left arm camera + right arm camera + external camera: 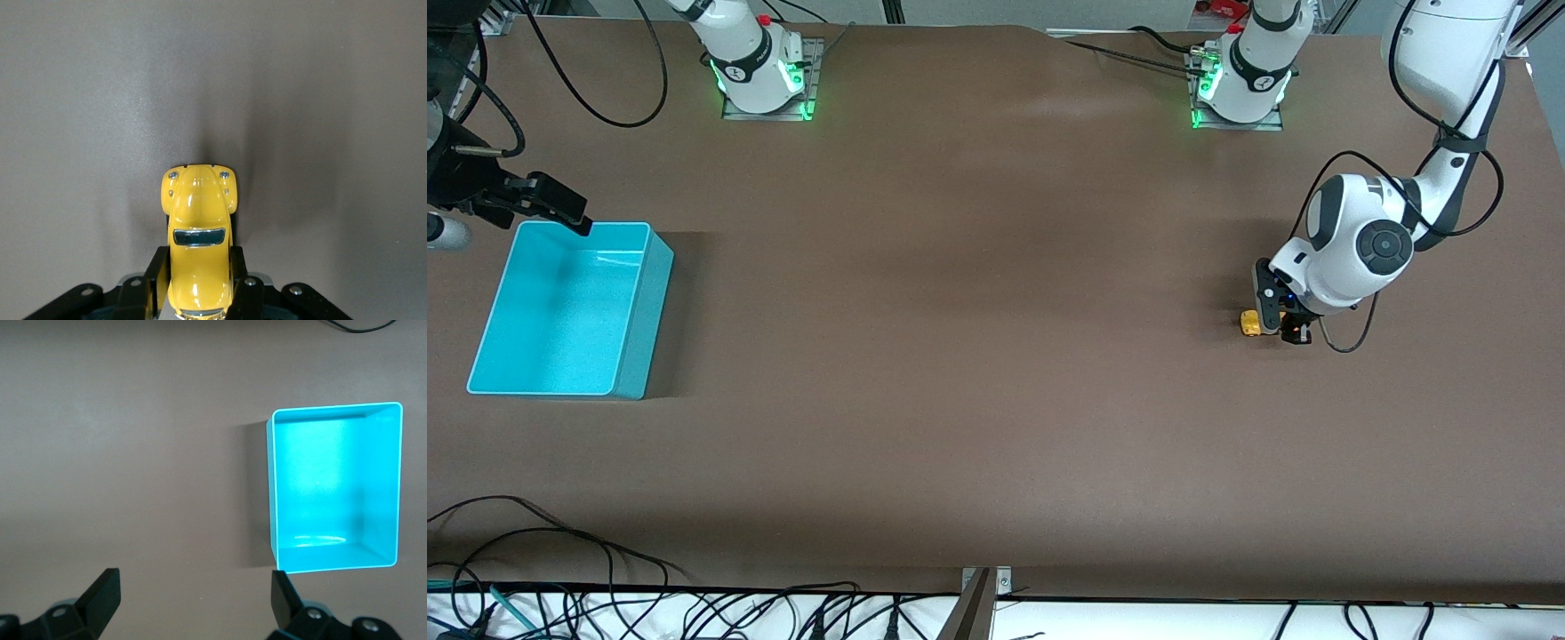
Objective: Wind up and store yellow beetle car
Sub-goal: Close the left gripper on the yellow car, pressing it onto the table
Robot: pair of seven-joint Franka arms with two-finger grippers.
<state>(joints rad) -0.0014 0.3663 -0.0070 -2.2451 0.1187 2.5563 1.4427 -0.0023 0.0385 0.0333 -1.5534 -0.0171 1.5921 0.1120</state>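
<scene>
The yellow beetle car (1251, 323) sits on the brown table toward the left arm's end. My left gripper (1279, 322) is down at the table with its fingers shut on the car's sides. In the left wrist view the car (197, 213) pokes out from between the black fingers (157, 270), headlights pointing away from the gripper (199, 259). My right gripper (529, 207) hangs open and empty over the edge of the turquoise bin (654, 302) that lies farther from the front camera. In the right wrist view its gripper (193, 593) is wide open, and the bin (320, 473) is empty.
Cables run along the table's edge nearest the front camera (605, 569) and loop near the right arm's base (605, 98). A small metal bracket (985, 582) sits at the middle of that near edge.
</scene>
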